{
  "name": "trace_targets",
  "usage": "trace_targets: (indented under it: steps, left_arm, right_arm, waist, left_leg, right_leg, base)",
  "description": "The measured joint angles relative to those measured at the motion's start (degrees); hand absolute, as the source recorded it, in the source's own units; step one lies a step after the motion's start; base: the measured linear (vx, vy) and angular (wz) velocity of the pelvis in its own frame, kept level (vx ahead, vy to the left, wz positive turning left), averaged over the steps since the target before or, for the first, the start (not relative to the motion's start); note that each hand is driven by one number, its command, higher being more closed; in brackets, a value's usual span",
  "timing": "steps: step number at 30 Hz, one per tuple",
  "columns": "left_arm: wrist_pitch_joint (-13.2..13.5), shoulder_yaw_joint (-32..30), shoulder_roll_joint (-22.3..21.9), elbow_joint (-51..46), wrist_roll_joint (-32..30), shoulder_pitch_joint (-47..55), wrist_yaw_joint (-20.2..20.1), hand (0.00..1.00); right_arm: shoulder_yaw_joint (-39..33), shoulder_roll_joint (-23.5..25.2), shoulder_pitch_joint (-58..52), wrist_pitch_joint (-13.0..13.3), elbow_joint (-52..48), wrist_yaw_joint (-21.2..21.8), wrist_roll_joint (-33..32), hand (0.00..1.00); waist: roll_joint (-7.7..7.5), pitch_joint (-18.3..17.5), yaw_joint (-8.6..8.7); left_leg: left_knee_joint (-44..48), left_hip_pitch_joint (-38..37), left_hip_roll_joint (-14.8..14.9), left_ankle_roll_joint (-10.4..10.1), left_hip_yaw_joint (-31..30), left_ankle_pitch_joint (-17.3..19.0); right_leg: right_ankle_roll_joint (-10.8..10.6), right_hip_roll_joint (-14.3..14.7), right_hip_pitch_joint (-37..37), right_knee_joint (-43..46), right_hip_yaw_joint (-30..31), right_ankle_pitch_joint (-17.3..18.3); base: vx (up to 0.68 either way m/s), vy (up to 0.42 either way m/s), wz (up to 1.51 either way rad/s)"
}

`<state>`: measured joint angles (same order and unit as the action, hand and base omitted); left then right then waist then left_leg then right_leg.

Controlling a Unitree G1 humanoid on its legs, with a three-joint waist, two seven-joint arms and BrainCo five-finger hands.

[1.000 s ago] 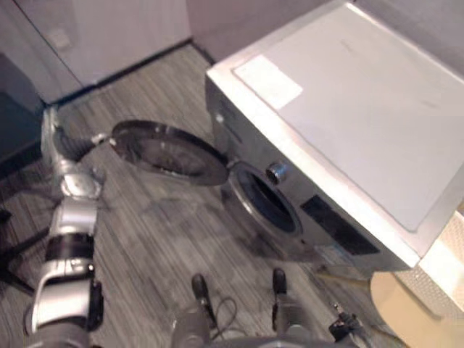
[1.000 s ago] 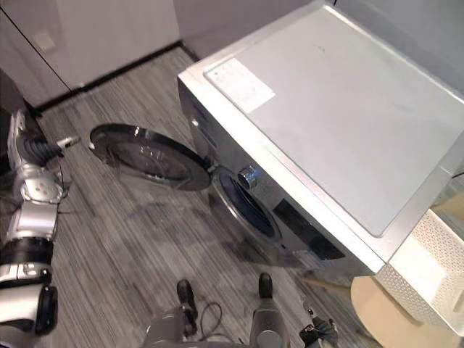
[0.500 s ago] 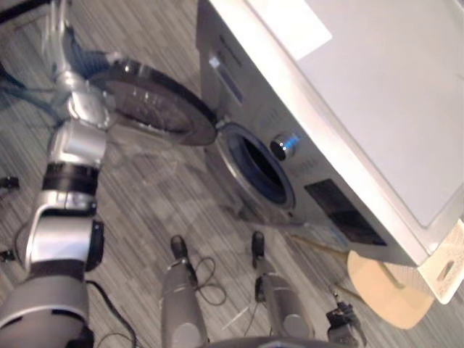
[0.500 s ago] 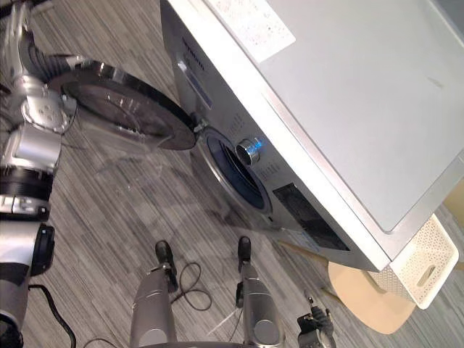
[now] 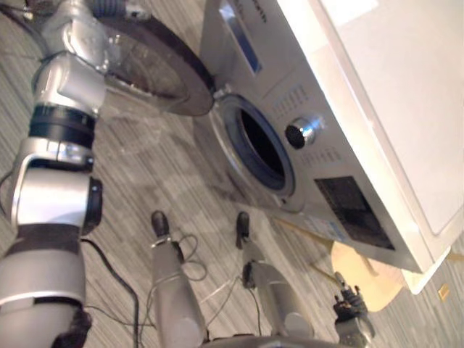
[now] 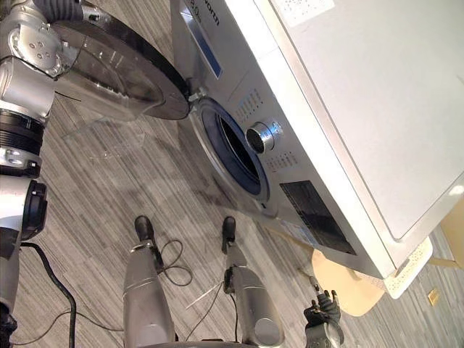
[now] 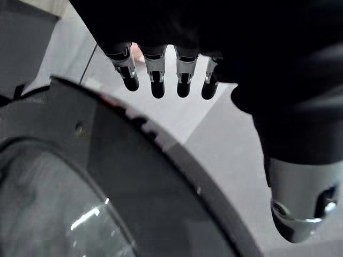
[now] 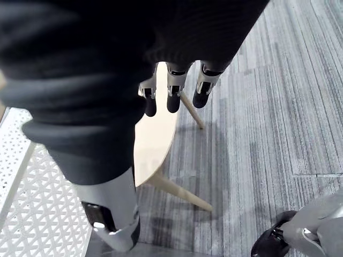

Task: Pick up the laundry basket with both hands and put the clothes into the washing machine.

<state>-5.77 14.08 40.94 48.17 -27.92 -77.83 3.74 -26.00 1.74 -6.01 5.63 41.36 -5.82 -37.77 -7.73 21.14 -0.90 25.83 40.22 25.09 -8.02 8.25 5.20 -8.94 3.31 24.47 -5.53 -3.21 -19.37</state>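
The white plastic laundry basket with small holes [image 8: 24, 214] sits just beside the silver washing machine [image 6: 362, 109], at its right corner. It looks to rest on a pale round wooden stool [image 8: 155, 126], and one corner of it peeks out past the machine in the eye views. What lies inside the basket cannot be seen. Both hands are away from it.

The washing machine's round door with a dark rim and a glass middle [image 6: 123, 65] is swung wide open to the left. Behind it is the dark round hole [image 6: 235, 156] at the front of the machine. A silver knob [image 6: 262, 136] sticks out just beside the hole, and a dark flat panel [image 6: 317, 217] sits further along the front.

The left hand [image 7: 156, 80] is up by the open door, over its dark rim. Its fingers are straight and spread a little, with the thumb [image 7: 300, 214] held apart. They hold nothing. I cannot tell if they touch the door.

The right hand [image 8: 172, 88] hangs low over the grey striped floor [image 6: 109, 188], near the stool and the basket but apart from both. Its fingers point down, loose and nearly straight, and its thumb [image 8: 110, 214] is out to the side. They hold nothing.
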Motion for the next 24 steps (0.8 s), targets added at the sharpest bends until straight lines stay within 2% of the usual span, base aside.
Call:
trace_targets:
  steps: [2,7,11,13,15,17,19,21,24]
  left_arm:
    - [0.86,0.02,0.24,0.00,-0.03,-0.05,-0.38,0.00]
    - [3.96,2.92,2.67,-0.86,0.85,0.25,-4.49,0.00]
    - [5.26,4.38,3.74,-2.43,2.27,3.58,-6.04,0.00]
    - [6.14,4.62,3.06,-3.44,2.65,8.34,-7.23,0.00]
    - [6.15,5.78,2.36,-3.39,3.02,11.96,-7.65,0.00]
    - [6.09,6.45,-0.13,-3.35,3.96,17.22,-9.46,0.00]
    - [6.04,6.45,-2.58,-3.24,5.13,21.50,-9.95,0.00]
    - [6.01,6.24,-5.14,-3.10,6.26,26.94,-10.18,0.00]
    - [6.50,5.20,-8.58,-1.55,8.30,34.70,-11.41,0.00]
  right_arm:
    - [-0.03,-0.12,-0.32,-0.04,0.38,0.77,0.00,0.00]
    - [-0.04,-0.73,-0.42,-1.85,0.54,2.37,0.02,0.00]
    - [-0.04,-1.21,0.53,-2.32,0.71,3.47,0.01,0.00]
    - [-0.03,-1.61,1.45,-2.50,2.28,3.66,0.02,0.00]
    - [0.00,-1.73,2.43,-2.90,2.72,3.74,0.05,0.00]
    - [-0.03,-2.12,1.95,-3.76,3.03,3.87,0.18,0.00]
    - [-0.03,-2.40,2.26,-4.09,3.45,4.09,0.74,0.00]
    - [-0.10,-3.15,2.81,-4.60,5.24,4.89,2.36,0.00]
    - [-2.11,-4.84,4.06,-5.24,9.75,5.12,4.91,0.00]
  waist:
    - [-0.12,-0.08,0.31]
    - [-0.27,-0.18,0.22]
    - [-0.41,-0.30,0.20]
    - [-0.37,-2.67,0.19]
    - [-0.39,-3.26,0.20]
    - [-0.22,-5.79,0.45]
    - [0.42,-7.81,0.28]
    - [2.34,-9.10,0.38]
    - [5.02,-11.07,2.23]
  left_leg:
    - [-0.85,-0.20,0.16,-0.02,-0.13,-0.50]
    - [-1.04,-0.42,0.02,-0.24,-0.30,-1.32]
    - [-0.96,-2.09,-0.12,-0.14,0.55,-1.36]
    - [-1.80,-3.43,-0.19,-0.15,1.57,-1.32]
    - [-2.82,-6.65,-0.38,-0.16,3.02,-1.33]
    - [-4.20,-9.51,-2.31,-0.04,4.04,-1.23]
    - [-5.22,-11.73,-3.59,-0.27,4.87,-1.40]
    - [-8.02,-15.29,-5.38,-0.39,5.39,-2.57]
    - [-15.49,-22.51,-9.12,-0.19,6.70,-6.15]
  right_leg:
    - [0.04,0.28,0.08,-0.04,-0.01,-0.44]
    - [0.05,0.32,-0.01,-0.04,-0.05,-0.44]
    - [0.04,-0.02,-1.29,-0.04,0.11,-0.43]
    - [0.03,-0.25,-1.70,-0.04,0.25,-0.38]
    - [0.50,-0.63,-3.80,0.10,0.45,0.52]
    - [1.67,-2.43,-5.29,1.71,0.34,5.26]
    - [2.84,-3.64,-6.23,3.36,0.42,9.14]
    - [3.09,-4.66,-7.76,4.87,0.43,11.73]
    - [2.63,-7.21,-10.22,7.33,0.27,14.11]
  base:
    - [0.05,0.052,-0.06]
    - [0.04,0.063,0.01]
    - [0.02,0.064,-0.01]
    - [0.04,0.037,-0.06]
    - [0.05,0.022,0.03]
    - [0.07,0.006,0.20]
    - [0.07,-0.020,0.17]
    - [0.06,-0.033,0.22]
    - [0.06,0.002,0.22]
